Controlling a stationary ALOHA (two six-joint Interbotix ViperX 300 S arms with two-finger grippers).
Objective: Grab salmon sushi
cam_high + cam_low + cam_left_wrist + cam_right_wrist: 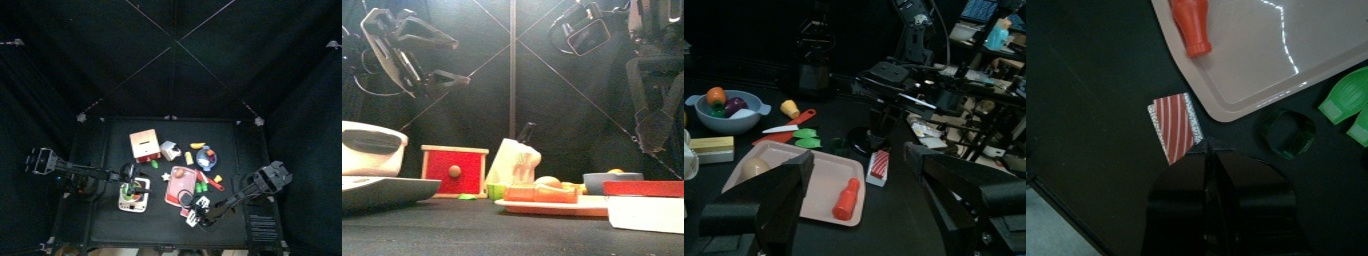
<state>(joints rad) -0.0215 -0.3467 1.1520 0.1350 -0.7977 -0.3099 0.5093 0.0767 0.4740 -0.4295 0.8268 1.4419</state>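
STEP: approach, you're above the salmon sushi (1176, 126), nothing grasped | TOOL: right gripper (1215, 152) jaws look nearly together, empty | TARGET: on table at 6 o'clock off pink tray (1280, 50) | NEXT: open wider, descend, straddle it.

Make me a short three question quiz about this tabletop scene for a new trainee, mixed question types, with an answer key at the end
1. True or false: the salmon sushi lies on the pink tray.
2. Which arm's gripper hangs over the sushi? A) left B) right
3. Fill in: the red bottle lies on the ____.

Key:
1. False; it lies on the black table beside the tray's corner.
2. B; the right gripper is just above it, nothing held, while the left gripper hangs open farther off.
3. Pink tray.
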